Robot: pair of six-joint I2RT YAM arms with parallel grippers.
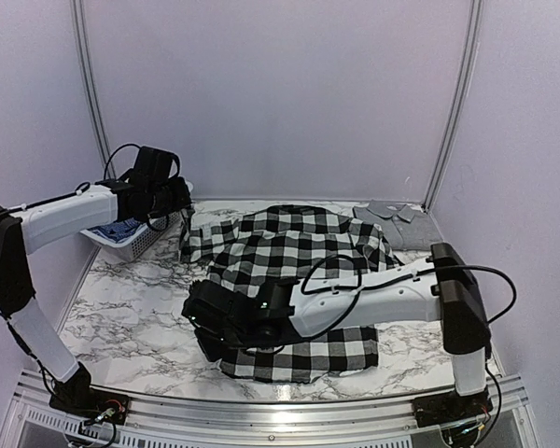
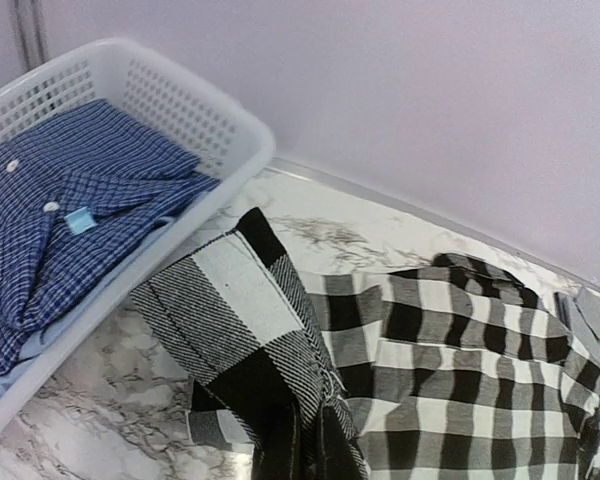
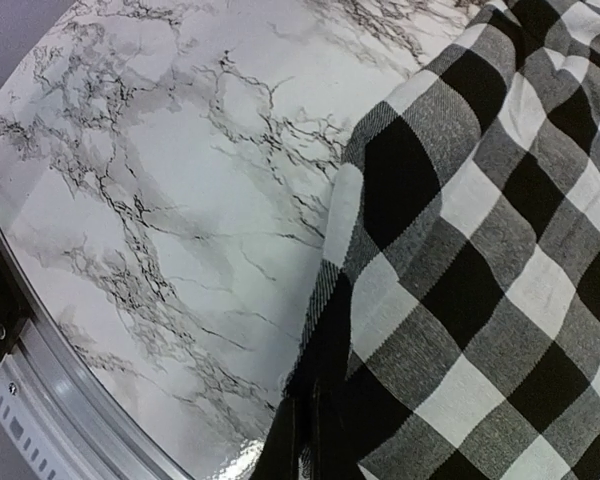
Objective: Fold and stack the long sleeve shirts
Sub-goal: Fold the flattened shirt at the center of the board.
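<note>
checked shirt (image 1: 289,247) pinched in my left gripper (image 2: 302,452) and right gripper (image 3: 302,445), blue shirt (image 2: 70,190) in white basket (image 2: 180,80)

No readable text anywhere — small tag (image 2: 79,220) (on blue shirt (image 2: 40,190)) too blurred.

Soft, even light from above keeps everything bright, with a faint lilac cast. The right pincer (image 1: 203,327) throws only a weak shadow on the shirt (image 1: 289,247) under it. From its wrist, a white glare sits on the table (image 3: 160,200) just left of the tips; the weave ahead is crisp, while the cloth nearest the lens is dark and blurred. The left pincer (image 1: 175,201) sees likewise: sharp ahead, murky at its tips. Overhead, detail is slightly soft and the rail (image 1: 261,403) bows.
</note>
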